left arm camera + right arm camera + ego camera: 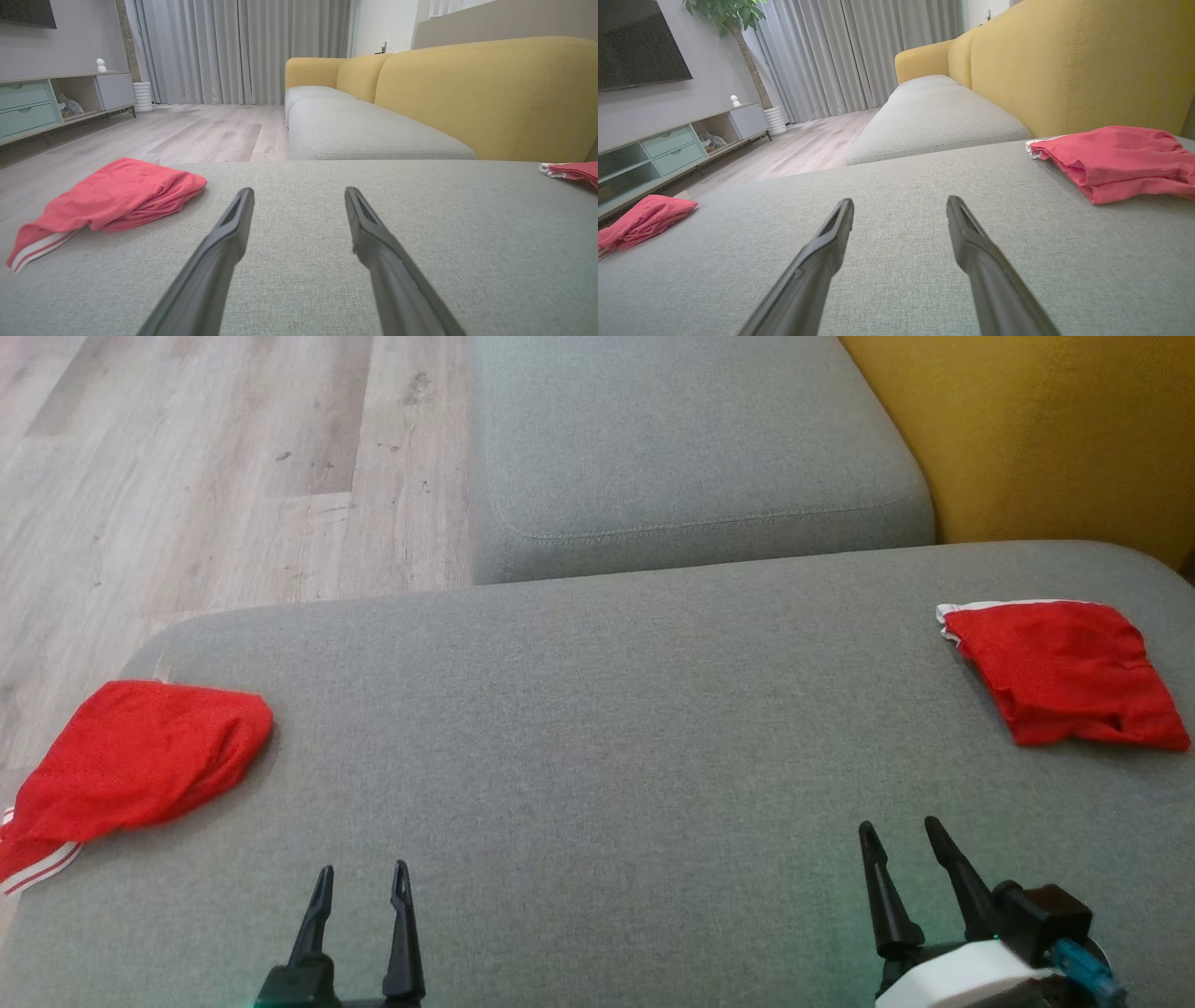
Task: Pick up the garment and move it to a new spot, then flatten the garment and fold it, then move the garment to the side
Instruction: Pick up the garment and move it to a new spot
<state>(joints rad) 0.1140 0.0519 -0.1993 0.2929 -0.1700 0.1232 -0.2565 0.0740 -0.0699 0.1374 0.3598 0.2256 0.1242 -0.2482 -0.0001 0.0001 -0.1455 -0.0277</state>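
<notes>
Left hand (pixel 363 868) and right hand (pixel 898 824) hovered wide open, empty, over the sofa (pixel 597 709); the jersey (pixel 1064 672) lay folded at far right, well apart from them, another red garment still bunched at left.

Red garment (pixel 1064 672), grey cushion (pixel 597 728), yellow backrest (pixel 1046 429)
</notes>
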